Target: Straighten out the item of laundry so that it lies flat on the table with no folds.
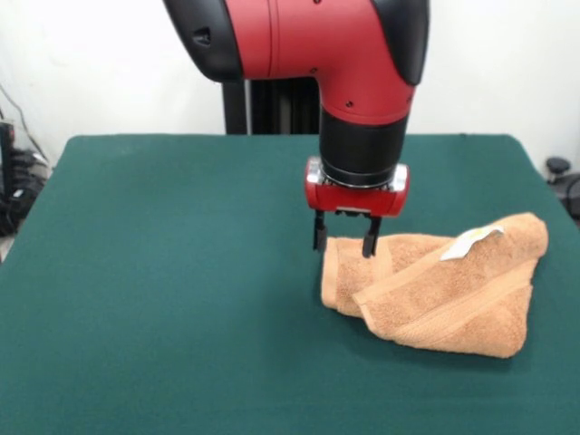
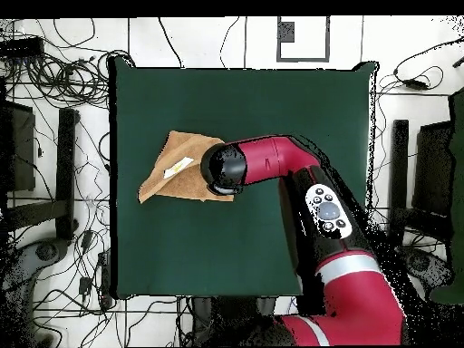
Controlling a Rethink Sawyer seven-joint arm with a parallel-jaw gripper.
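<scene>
The tan terry towel [image 1: 444, 290] lies folded over on itself on the dark green table [image 1: 163, 272], right of centre in the front view, its white care tag [image 1: 471, 241] on top. My gripper [image 1: 344, 245] hangs straight down at the towel's far left corner, its two dark fingers [image 1: 319, 234] apart and their tips at the towel's edge; nothing is held. In the overhead view the towel [image 2: 181, 172] shows as a folded shape left of centre, and the arm's wrist hides the gripper and the towel's right corner.
The red arm [image 2: 299, 172] reaches across the table [image 2: 272, 100] from the bottom right in the overhead view. Cables and equipment lie on the floor around the table. The robot's dark pedestal [image 1: 272, 104] stands behind the far edge.
</scene>
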